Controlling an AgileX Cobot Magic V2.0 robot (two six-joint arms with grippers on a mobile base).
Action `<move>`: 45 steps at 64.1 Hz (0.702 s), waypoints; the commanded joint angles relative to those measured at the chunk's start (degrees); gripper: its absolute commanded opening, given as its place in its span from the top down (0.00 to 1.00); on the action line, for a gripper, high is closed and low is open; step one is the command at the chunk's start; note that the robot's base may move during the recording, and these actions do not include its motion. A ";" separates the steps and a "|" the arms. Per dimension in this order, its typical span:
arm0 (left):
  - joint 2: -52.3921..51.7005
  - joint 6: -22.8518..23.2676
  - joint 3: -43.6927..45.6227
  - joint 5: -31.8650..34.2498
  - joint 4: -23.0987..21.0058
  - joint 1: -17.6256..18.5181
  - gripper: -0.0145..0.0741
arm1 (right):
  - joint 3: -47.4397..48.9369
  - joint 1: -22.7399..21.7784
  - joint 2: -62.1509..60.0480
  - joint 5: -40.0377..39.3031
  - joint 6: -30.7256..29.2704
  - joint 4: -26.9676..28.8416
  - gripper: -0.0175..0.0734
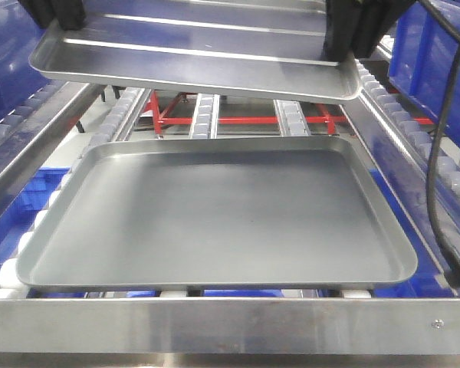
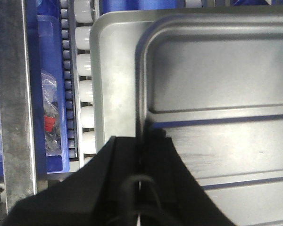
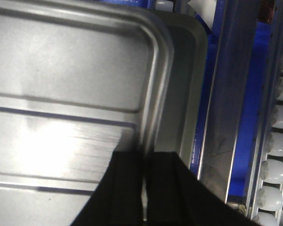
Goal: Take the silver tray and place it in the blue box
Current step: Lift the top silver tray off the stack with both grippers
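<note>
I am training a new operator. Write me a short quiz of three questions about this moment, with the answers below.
1. True or false: the silver tray lies flat on the dark-grey tray.
2. Where do the left gripper and the right gripper grip the silver tray? A) on its rim, one at each end B) on the middle of its floor C) both at the same end
3. Fill in: the dark-grey tray rests on white ___.

Key: 1 false, since it is held in the air above it; 2 A; 3 rollers.
</note>
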State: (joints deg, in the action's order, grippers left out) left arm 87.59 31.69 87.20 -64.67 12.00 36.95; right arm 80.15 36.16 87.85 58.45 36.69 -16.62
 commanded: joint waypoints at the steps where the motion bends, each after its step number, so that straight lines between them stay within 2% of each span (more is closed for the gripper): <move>1: -2.14 -0.03 2.21 3.41 0.73 0.73 0.95 | 2.10 0.39 -2.50 -2.36 -1.66 -1.88 0.75; 45: -2.14 -0.03 2.21 3.41 0.55 0.73 0.95 | 2.10 0.39 -2.39 -2.08 -1.66 -2.90 0.75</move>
State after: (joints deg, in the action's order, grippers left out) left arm 87.59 31.73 87.29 -64.67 12.00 36.97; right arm 80.15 36.16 87.85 58.45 36.69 -17.30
